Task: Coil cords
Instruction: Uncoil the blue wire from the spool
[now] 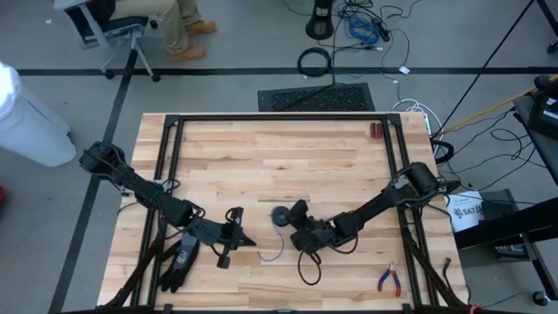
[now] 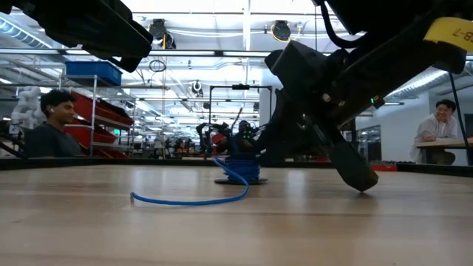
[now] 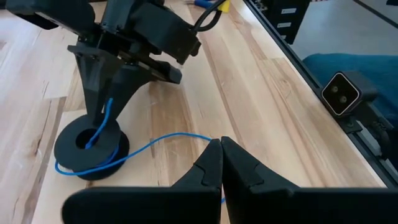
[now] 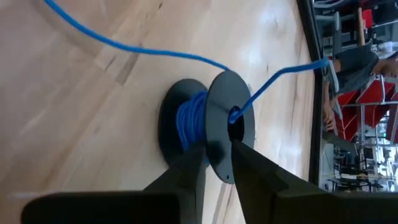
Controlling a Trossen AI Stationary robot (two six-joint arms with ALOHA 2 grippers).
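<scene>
High view: wooden table (image 1: pixel 288 148); left fingers (image 3: pixel 219 163) together; right fingers (image 4: pixel 214 163) straddle spool's (image 4: pixel 211 127) flange

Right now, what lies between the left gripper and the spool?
Only the blue wire's loose tail curves over bare wood between the shut left gripper and the spool, seen in the left wrist view.

blue cord (image 3: pixel 166 139) on a black spool (image 3: pixel 91 151) (pale striped wood table (image 1: pixel 261 153)), red-handled pliers (image 1: pixel 388 279), black glove (image 1: pixel 179 264).
</scene>
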